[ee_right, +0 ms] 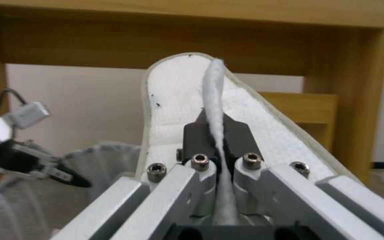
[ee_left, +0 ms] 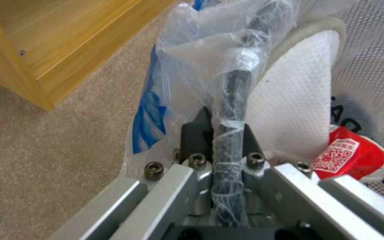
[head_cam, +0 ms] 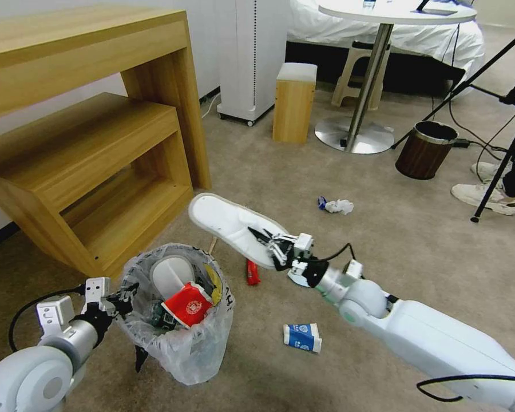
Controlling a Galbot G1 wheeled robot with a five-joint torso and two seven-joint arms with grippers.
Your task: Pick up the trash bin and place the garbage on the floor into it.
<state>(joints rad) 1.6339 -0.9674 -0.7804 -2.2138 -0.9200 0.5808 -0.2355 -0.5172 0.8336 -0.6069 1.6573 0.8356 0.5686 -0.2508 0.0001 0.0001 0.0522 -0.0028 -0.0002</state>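
Right gripper [head_cam: 273, 247], jaws pinching a white slipper [head_cam: 229, 226] just above-right of the trash bin [head_cam: 177, 312], whose rim the left gripper [head_cam: 126, 297] clamps: centre slipper over the opening before releasing.

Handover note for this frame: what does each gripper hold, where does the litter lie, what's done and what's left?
Left gripper: shut on the trash bin rim, bag pinched.
Right gripper: shut on a white slipper, held in the air beside the bin.
Done: another slipper and the red paper cup are in the bin.
Left on the floor: red wrapper, blue-white carton, white tissue.
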